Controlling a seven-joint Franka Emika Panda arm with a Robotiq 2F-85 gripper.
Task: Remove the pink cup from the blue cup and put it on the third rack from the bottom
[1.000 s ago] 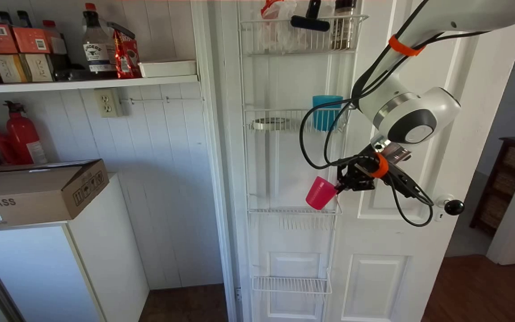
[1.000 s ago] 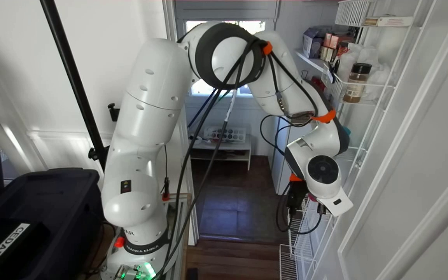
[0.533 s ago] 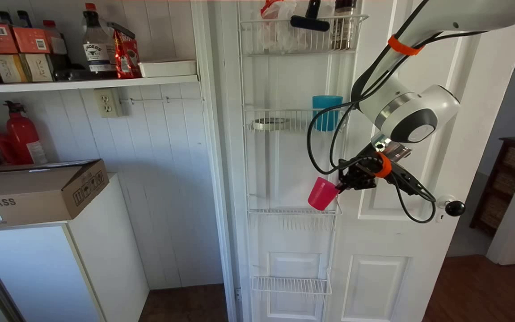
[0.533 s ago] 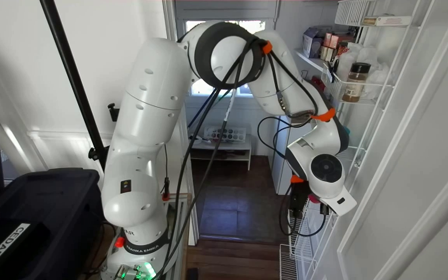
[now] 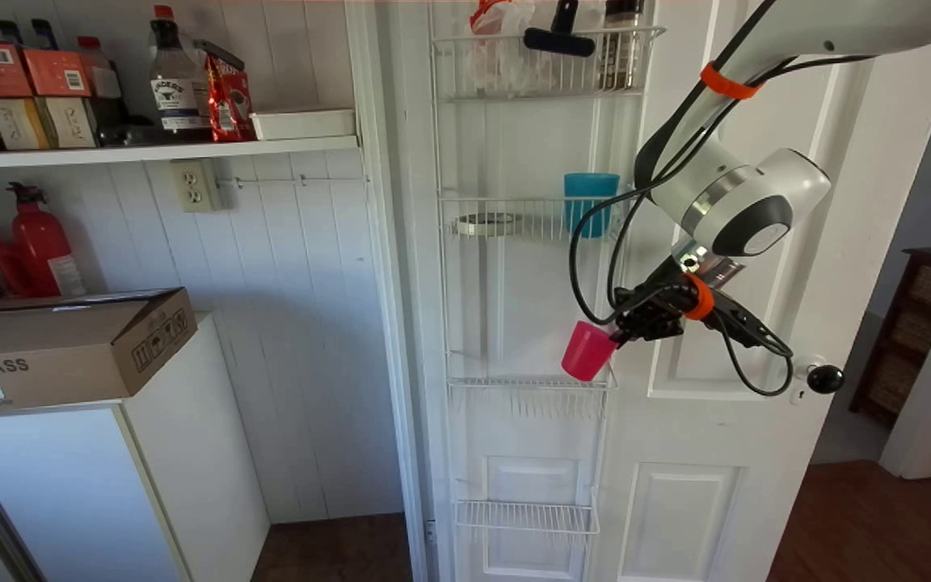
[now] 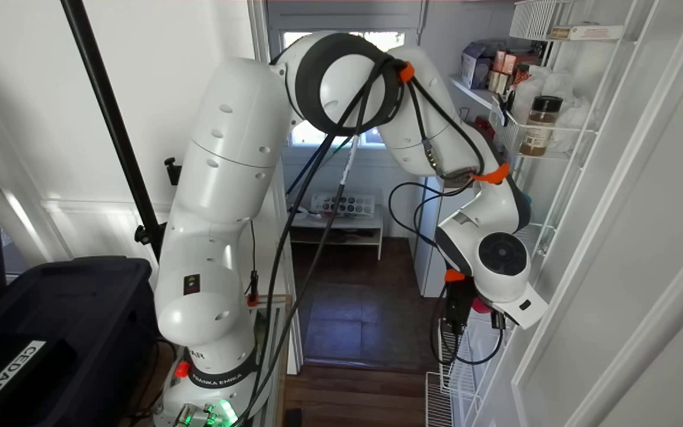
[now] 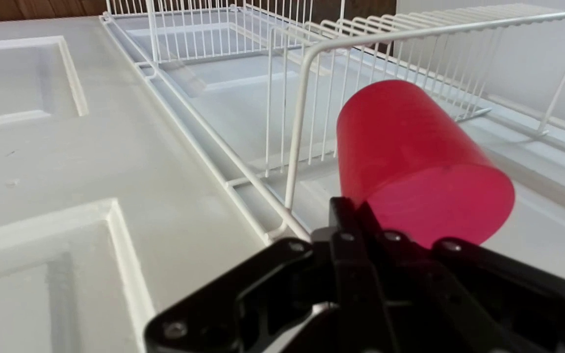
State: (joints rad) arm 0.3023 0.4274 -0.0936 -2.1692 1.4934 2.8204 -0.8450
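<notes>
In the wrist view a bright pink, slightly tapered plastic tumbler point(image 7: 420, 162) hangs tilted from the black two-fingered gripper point(image 7: 354, 206), whose fingertips stand close together and pinch the tumbler's wall at its wider end, the end turned toward the camera. Behind it runs a white wire basket shelf point(image 7: 410, 35); whether the two touch cannot be told. A white panelled door point(image 7: 165, 166) fills much of the left side, and brown wooden floor point(image 7: 42, 7) shows along the top edge. In an exterior view the pink tumbler leans in front of the right part of the shelf, wider end up beside the gripper, narrower end down at the level of the wires. Apart from it, a blue-teal tapered plastic tumbler point(image 5: 591, 187) stands upright at the right of the wire tier above, partly crossed by a loop of black cable point(image 5: 575, 250). At the left of that tier lies a flat, round, pale ring point(image 5: 486, 224). The side wires run on past the lower edge, so which tier is third from the bottom cannot be told. In an exterior view the white jointed robot arm point(image 6: 344, 89) arches across the middle, and its wrist hides most of the pink tumbler, leaving a small pink patch; the fingertips are hidden there too. A clear jar with a black lid point(image 6: 537, 127) stands in a higher basket at the right.
</notes>
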